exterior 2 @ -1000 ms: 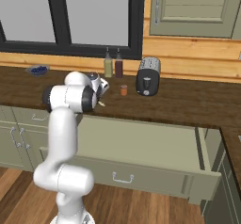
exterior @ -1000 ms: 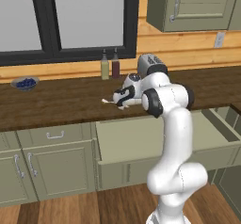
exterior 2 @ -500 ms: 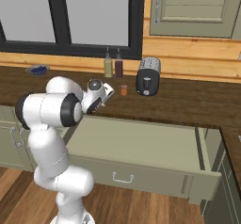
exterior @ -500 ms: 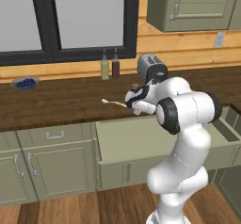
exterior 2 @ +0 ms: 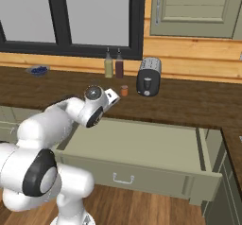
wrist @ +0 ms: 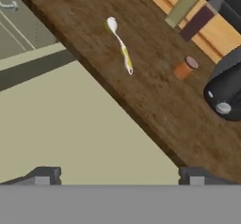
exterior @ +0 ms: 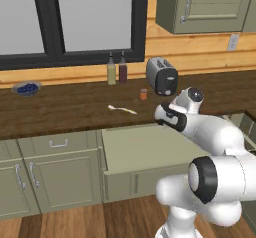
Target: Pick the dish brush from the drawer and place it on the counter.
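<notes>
The dish brush (exterior: 122, 109) lies flat on the counter (exterior: 70, 112), a cream-yellow stick with a whitish head, also seen as the brush (wrist: 120, 44) in the hand view. My gripper (wrist: 118, 177) is open with nothing between its fingertips (wrist: 43, 176). It hovers over the open drawer (exterior: 145, 149), near the counter's front edge and to the right of the brush, not touching it. From the sides, the gripper (exterior: 161, 116) sits at the end of the bent arm, and the gripper (exterior 2: 113, 97) hangs above the drawer's (exterior 2: 142, 146) back left corner. The drawer's pale green floor is bare.
Two bottles (exterior: 116, 69) stand by the window. A small orange jar (exterior: 143, 94) and a dark toaster (exterior: 161, 75) sit right of the brush. A blue bowl (exterior: 26, 88) is far left. Closed cabinets (exterior: 50, 177) lie left of the drawer.
The hand has drawn back to the right, away from the brush, and come over the drawer. The brush stays lying on the counter. The jaws remain open.
</notes>
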